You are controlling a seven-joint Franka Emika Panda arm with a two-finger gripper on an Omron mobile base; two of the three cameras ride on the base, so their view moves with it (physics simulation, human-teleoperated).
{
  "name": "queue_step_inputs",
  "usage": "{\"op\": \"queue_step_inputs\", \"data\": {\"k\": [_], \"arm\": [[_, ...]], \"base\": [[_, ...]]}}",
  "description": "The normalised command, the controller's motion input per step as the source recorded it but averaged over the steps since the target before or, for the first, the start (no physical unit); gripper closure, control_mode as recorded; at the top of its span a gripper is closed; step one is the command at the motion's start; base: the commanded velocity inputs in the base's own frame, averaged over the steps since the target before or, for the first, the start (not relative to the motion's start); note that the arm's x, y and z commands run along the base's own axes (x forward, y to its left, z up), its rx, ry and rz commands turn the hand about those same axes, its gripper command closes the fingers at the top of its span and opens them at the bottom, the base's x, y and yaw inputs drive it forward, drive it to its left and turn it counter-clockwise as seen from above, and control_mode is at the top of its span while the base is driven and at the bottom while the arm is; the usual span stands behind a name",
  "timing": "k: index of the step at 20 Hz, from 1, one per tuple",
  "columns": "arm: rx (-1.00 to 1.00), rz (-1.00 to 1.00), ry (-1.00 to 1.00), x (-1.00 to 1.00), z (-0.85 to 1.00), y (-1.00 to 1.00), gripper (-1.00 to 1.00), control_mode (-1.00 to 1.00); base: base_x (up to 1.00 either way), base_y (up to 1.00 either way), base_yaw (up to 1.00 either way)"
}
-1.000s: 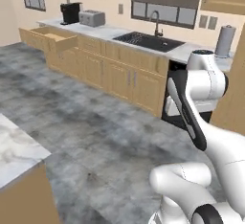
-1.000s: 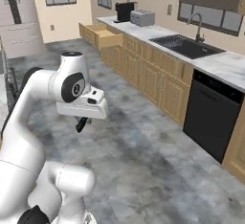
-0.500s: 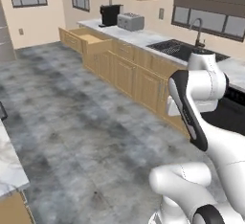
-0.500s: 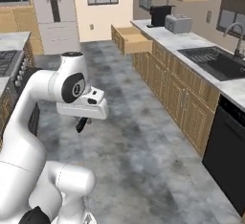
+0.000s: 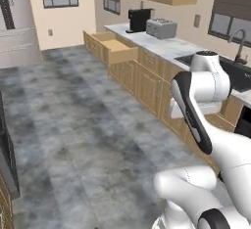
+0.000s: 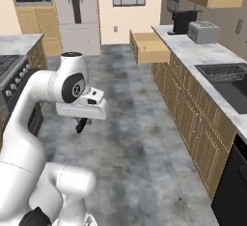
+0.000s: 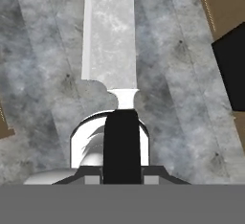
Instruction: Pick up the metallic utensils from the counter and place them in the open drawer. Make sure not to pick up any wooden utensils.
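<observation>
Item held: black-handled utensil, silvery blade pointing away from the hand, above the grey floor.
Gripper: clamped on the black handle, tucked under the arm, apparently for carrying.
Open drawer: pulled out at the far end of the toaster counter, well apart from the gripper; interior bare.

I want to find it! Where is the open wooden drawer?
The open light tan wooden drawer juts from the far cabinet row, below the marbled counter, near the silver toaster.
</observation>
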Motion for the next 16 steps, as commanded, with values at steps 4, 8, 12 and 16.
{"op": "queue_step_inputs", "data": {"k": [4, 8, 12, 16], "arm": [[0.0, 0.0, 0.0, 0.0, 0.0, 0.0, 1.0, 1.0], [0.0, 0.0, 0.0, 0.0, 0.0, 0.0, 1.0, 1.0], [0.0, 0.0, 0.0, 0.0, 0.0, 0.0, 1.0, 1.0], [0.0, 0.0, 0.0, 0.0, 0.0, 0.0, 1.0, 1.0]], "base": [[1.0, -0.36, 0.15], [1.0, -0.21, 0.08], [1.0, -0.16, 0.04], [1.0, -0.13, 0.05]]}}
